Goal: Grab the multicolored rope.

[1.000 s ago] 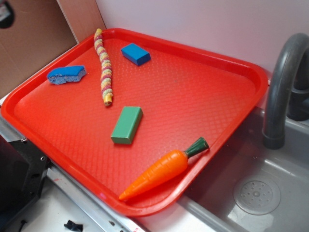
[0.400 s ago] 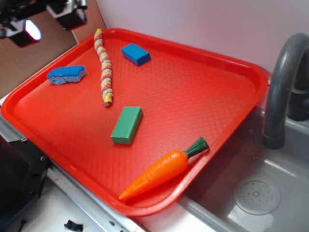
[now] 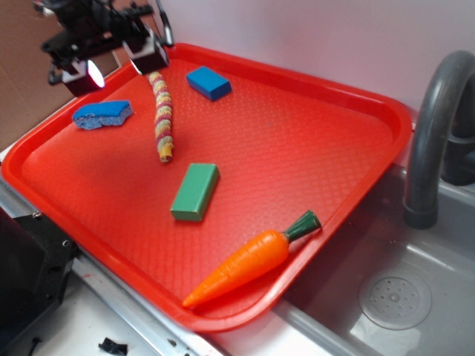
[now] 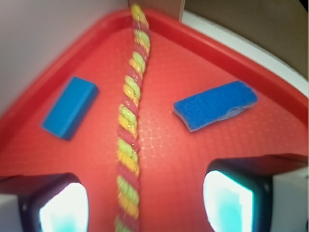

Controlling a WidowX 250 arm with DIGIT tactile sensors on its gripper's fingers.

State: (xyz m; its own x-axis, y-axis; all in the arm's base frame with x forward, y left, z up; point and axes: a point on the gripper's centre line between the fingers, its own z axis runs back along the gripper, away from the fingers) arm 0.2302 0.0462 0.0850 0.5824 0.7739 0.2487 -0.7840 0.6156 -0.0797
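We see a red tray (image 3: 349, 178) beside a grey sink (image 3: 415, 297) with a dark faucet (image 3: 434, 126). The rope (image 3: 162, 119), banded in yellow, pink and white, lies stretched out on the far left part of the tray, between a blue sponge (image 3: 102, 113) on its left and a blue block (image 3: 208, 82) on its right. Nearer the front we see a green block (image 3: 195, 191), and an orange carrot (image 3: 249, 261) with a green top lies along the near right rim.

The gripper (image 3: 115, 63) hangs over the far end of the rope, covering that end in the outside view. In the wrist view its two fingers (image 4: 227, 200) stand wide apart, and the rope (image 4: 129, 125) runs straight up the middle between them, touching neither. There the sponge (image 4: 216, 105) sits to the right of the rope and the blue block (image 4: 70, 107) to the left.
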